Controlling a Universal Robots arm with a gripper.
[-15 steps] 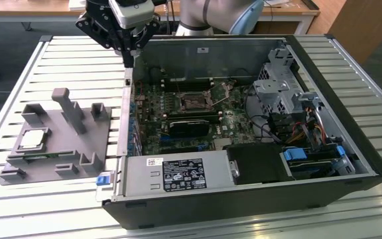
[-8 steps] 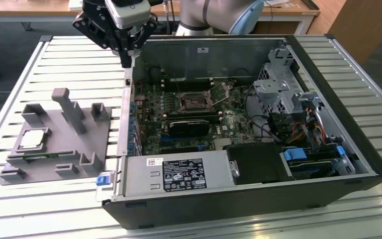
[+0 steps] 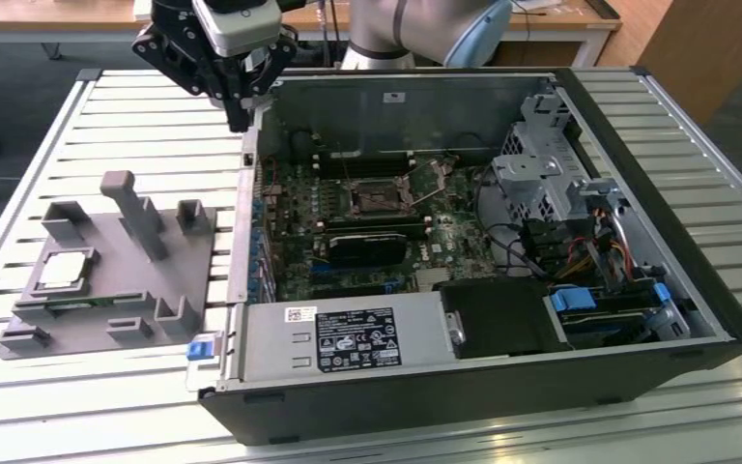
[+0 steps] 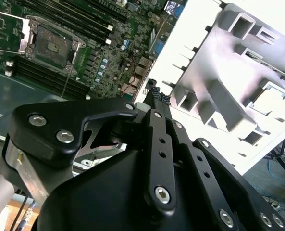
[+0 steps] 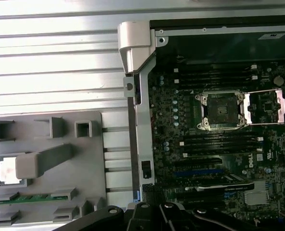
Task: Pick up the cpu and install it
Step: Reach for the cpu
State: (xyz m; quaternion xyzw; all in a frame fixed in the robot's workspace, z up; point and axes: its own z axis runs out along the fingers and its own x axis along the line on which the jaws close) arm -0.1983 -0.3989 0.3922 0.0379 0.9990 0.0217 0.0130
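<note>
One black gripper (image 3: 237, 122), poised above the computer case (image 3: 474, 396) at the top edge of its wall toward the exterior view's left, fingers drawn narrow, tips together, likewise in the second wrist view (image 4: 154, 92). Holds nothing. Outside the computer case, just beside that same wall on the slatted metal table (image 3: 152, 126): a grey fixture plate (image 3: 94, 242) with an upright post (image 3: 132, 208) and several small brackets (image 3: 190, 215). On that plate, on its side farther from the computer case: the cpu (image 3: 62, 272), flat, square, silver top up, well apart from the gripper. Shows too in the first wrist view (image 5: 6, 169), partly behind the post, with a green memory stick (image 5: 31, 198) seated in a slot next to it. Inside the computer case, lying open side up: the motherboard (image 3: 300, 242), with the cpu socket (image 3: 382, 196) near its middle. Sits empty, its metal retaining frame (image 5: 267, 107) swung open to one side, dark memory slots (image 5: 219, 142) running along both flanks. Toward the computer case's near end in the exterior view: a grey power supply (image 3: 345, 338) with a label, and past it coloured cables (image 3: 599, 256) below the drive cage (image 3: 539, 184).
</note>
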